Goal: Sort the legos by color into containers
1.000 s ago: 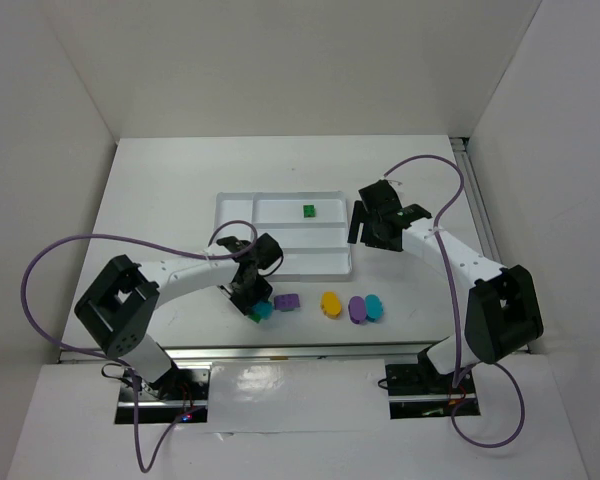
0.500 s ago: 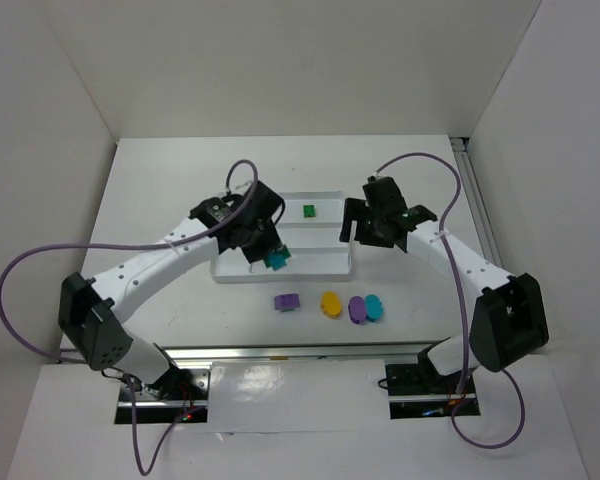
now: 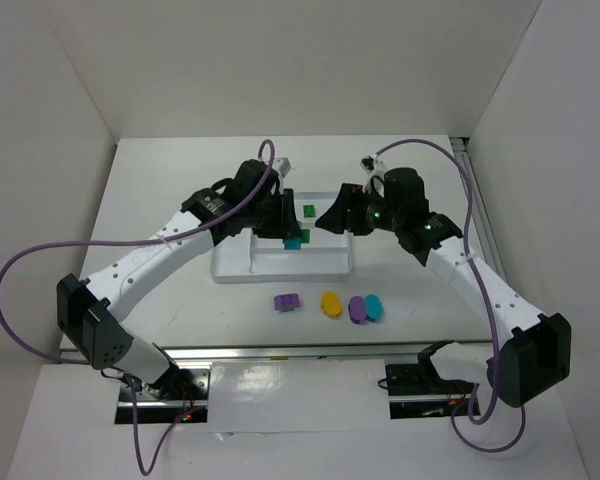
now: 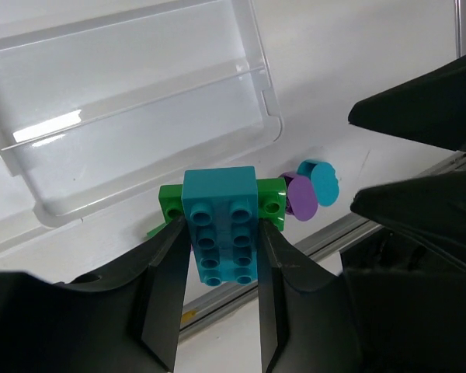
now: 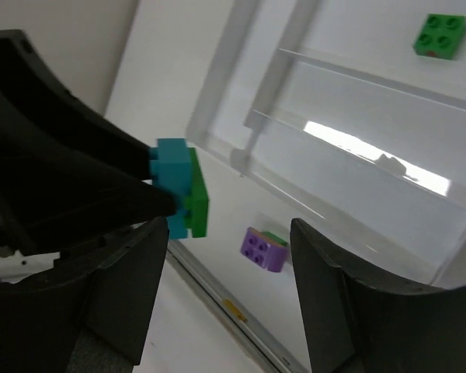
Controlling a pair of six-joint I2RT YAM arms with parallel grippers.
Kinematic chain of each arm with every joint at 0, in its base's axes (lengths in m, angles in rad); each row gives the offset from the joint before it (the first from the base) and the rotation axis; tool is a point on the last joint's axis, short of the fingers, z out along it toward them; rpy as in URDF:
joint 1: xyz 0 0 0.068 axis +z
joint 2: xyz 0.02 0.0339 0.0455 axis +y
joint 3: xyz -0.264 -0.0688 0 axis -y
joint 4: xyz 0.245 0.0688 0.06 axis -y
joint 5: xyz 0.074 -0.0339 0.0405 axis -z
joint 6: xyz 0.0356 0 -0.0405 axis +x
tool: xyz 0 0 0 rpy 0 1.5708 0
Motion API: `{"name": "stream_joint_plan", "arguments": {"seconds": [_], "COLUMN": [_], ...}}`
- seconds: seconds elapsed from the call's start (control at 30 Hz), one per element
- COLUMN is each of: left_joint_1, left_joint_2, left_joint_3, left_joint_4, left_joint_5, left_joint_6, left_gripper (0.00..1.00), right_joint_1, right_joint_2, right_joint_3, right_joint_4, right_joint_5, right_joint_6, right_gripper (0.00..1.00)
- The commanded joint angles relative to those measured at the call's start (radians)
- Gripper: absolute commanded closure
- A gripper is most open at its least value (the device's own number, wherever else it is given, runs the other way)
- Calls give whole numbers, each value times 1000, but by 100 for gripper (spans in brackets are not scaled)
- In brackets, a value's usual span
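My left gripper [image 3: 289,238] is shut on a teal studded brick [image 4: 220,225] with a green brick [image 4: 169,203] stuck behind it. It holds them above the middle of the white tray [image 3: 280,264]. The pair also shows in the right wrist view [image 5: 180,198]. My right gripper [image 3: 338,218] is open and empty, over the tray's right end, facing the left gripper. One green brick [image 3: 308,211] lies in the tray's back long section. A purple brick [image 3: 287,301], a yellow oval [image 3: 330,303], a purple oval [image 3: 357,309] and a teal oval [image 3: 374,306] lie on the table in front of the tray.
White walls close in the table on three sides. A metal rail [image 3: 280,352] runs along the near edge. Purple cables loop off both arms. The purple brick [image 5: 262,249] has a green piece under it.
My left gripper lifted the teal and green bricks from the table's front and carried them back and right over the tray. My right gripper swung left towards them.
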Motion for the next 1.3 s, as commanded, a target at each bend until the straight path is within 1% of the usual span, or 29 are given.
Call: {"name": "stream_joint_plan", "arguments": {"seconds": [0.0,0.03,0.07,0.27,0.3,0.33,0.37,0.43,0.47,0.7,0.73,0.8,0.87,0.93,1.17,1.23,1.27], "left_joint_1": [15,24,24,44,44,44,44,44,44,44,44,44,44,44,44,44,44], "left_joint_2": [7,7,7,17,28,28,28,28,28,8,8,8,8,-1,-10,-20,-20], "left_joint_3": [17,17,17,35,36,36,36,36,36,16,16,16,16,6,-23,-23,-23], "left_joint_4": [59,60,60,83,83,83,83,83,83,83,83,83,83,83,101,101,101], "left_joint_5": [77,77,77,114,114,114,123,123,123,123,123,132,132,141,151,151,151], "left_joint_6": [43,43,34,25,25,25,25,25,25,25,25,25,25,25,16,16,16], "left_gripper": [100,100,100,100,100,100,100,100,100,100,100,100,100,100,100,100,100], "right_joint_1": [-4,-4,-4,16,16,16,26,37,37,47,47,47,47,47,47,47,47], "right_joint_2": [-11,-11,1,12,12,12,21,33,33,68,68,78,78,87,107,107,107], "right_joint_3": [-31,-31,-31,-31,-31,-31,-31,-31,-31,-43,-43,-43,-43,-43,-43,-43,-43], "right_joint_4": [155,155,155,130,130,130,139,150,150,199,199,199,199,199,209,187,187], "right_joint_5": [-168,-179,-179,-188,-188,-199,-199,-199,-199,-209,-209,-199,-199,-199,-199,-199,-190], "right_joint_6": [37,37,28,-9,-9,-9,-9,2,2,15,6,6,6,6,-3,-12,-12], "right_gripper": [29,29,32,32,34,34,36,36,38,39,43,44,52,54,54,62,69]}}
